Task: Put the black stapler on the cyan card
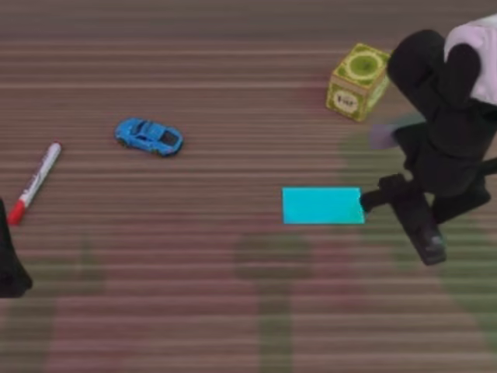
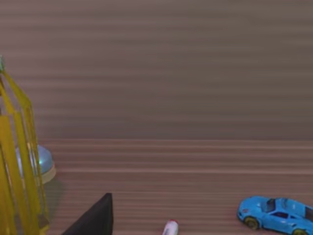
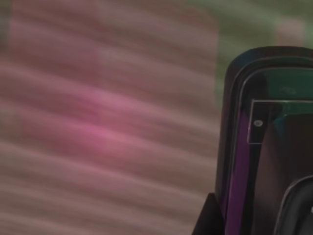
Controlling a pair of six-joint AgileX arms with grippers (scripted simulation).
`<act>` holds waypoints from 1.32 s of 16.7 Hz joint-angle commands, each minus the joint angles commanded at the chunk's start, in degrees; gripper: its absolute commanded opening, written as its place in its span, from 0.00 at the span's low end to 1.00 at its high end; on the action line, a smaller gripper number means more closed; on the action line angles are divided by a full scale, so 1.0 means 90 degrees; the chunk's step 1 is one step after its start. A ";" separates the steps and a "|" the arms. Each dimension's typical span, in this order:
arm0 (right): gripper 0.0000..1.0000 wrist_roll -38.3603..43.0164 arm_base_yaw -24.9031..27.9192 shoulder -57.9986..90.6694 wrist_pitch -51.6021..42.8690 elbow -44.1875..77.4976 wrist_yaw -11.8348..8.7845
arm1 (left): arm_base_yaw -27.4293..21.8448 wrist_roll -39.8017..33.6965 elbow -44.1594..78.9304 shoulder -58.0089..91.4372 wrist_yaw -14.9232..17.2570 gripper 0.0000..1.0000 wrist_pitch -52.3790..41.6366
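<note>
Between right jaws, black stapler (image 1: 419, 225)

1. The right arm (image 1: 450, 116) runs off the top view's right edge, and its bulk hides the table beneath it.
2. The right gripper (image 1: 404, 206) is a dark mass; its fingers grip the black stapler.
3. The black stapler (image 3: 264, 147) fills the right wrist view's corner, cut off by the edge.
4. The left arm (image 1: 9, 264) shows only as a sliver at the left edge.
5. In the left wrist view, the blue toy car (image 2: 276, 214) and red marker (image 2: 169, 228) are clipped.
</note>
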 joint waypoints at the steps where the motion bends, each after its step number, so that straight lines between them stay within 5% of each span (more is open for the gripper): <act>1: 0.00 -0.0002 -0.0001 -0.0058 -0.0075 0.0048 0.0000 | 0.0000 0.0000 0.0000 0.0000 0.0000 1.00 0.0000; 7: 0.00 0.0072 -0.0014 -0.0012 -0.0091 0.0089 -0.0002 | 0.0000 0.0000 0.0000 0.0000 0.0000 1.00 0.0000; 11: 0.00 0.1002 0.0087 0.0421 -0.0395 0.0770 0.0004 | 0.0000 0.0000 0.0000 0.0000 0.0000 1.00 0.0000; 15: 0.00 0.2994 0.0220 0.1158 -0.0935 0.1921 0.0016 | 0.0000 0.0000 0.0000 0.0000 0.0000 1.00 0.0000; 22: 0.00 0.7871 0.0448 0.2551 -0.2034 0.4164 0.0038 | 0.0000 0.0000 0.0000 0.0000 0.0000 1.00 0.0000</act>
